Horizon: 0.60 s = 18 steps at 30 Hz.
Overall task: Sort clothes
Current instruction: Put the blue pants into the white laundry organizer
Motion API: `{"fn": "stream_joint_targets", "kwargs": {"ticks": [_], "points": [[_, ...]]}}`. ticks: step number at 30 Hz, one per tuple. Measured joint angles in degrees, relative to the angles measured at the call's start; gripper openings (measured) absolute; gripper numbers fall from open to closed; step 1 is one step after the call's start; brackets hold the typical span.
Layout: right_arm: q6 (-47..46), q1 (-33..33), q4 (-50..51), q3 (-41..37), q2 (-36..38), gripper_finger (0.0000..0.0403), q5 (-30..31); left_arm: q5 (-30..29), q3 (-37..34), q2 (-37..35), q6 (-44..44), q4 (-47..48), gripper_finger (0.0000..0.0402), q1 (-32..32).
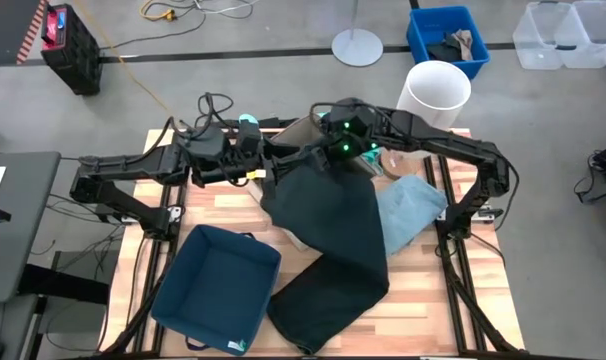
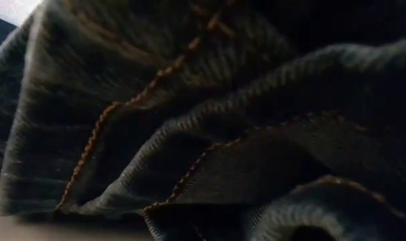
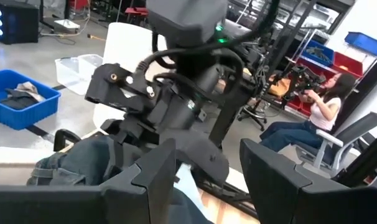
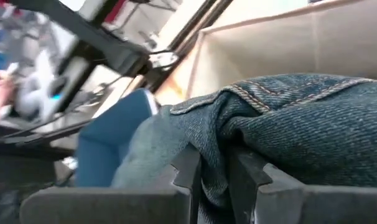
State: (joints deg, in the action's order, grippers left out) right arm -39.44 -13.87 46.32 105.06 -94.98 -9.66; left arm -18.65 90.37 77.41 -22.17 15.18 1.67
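On a grey workshop floor, the slatted wooden table carries the dark green-black jeans draped from its far middle toward the navy fabric box, a fold pinched in the right gripper, while the left gripper hangs open beside them.

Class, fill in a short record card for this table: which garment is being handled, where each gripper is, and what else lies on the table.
Garment handled: dark green-black denim jeans, draped across the table's middle
Right gripper: fingers close together with a jeans fold between them, at the table's far middle
Left gripper: open, empty, facing the right arm
Beside jeans: pale blue soft garment
Near-left: navy fabric box
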Motion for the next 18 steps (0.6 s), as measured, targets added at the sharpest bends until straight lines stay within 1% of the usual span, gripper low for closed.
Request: {"fn": "stream_joint_targets", "kwargs": {"ticks": [3, 6, 10, 13, 15, 18], "points": [[1.2, 0.0, -4.0, 0.0, 0.0, 0.0081, -6.8, 0.0, 0.0, 0.0, 0.0, -0.1, 0.0173, 0.0], [2.3, 1.0, -9.2, 0.0, 0.2, 0.0081, -10.4, 0.0, 0.0, 0.0, 0.0, 0.0, 0.0173, 0.0], [1.3, 1.5, -14.3, 0.0, 0.2, 0.0081, -13.4, 0.0, 0.0, 0.0, 0.0, -0.1, 0.0173, 0.0], [0.0, 1.4, -18.3, 0.0, 0.2, 0.0081, -17.0, 0.0, 0.0, 0.0, 0.0, -0.1, 0.0173, 0.0], [-0.8, 1.4, -20.0, 0.0, 0.2, 0.0081, -17.5, 0.0, 0.0, 0.0, 0.0, -0.1, 0.0173, 0.0], [-0.2, 1.0, -19.4, 0.0, 0.2, 0.0081, -17.5, 0.0, 0.0, 0.0, 0.0, -0.1, 0.0173, 0.0]]}}
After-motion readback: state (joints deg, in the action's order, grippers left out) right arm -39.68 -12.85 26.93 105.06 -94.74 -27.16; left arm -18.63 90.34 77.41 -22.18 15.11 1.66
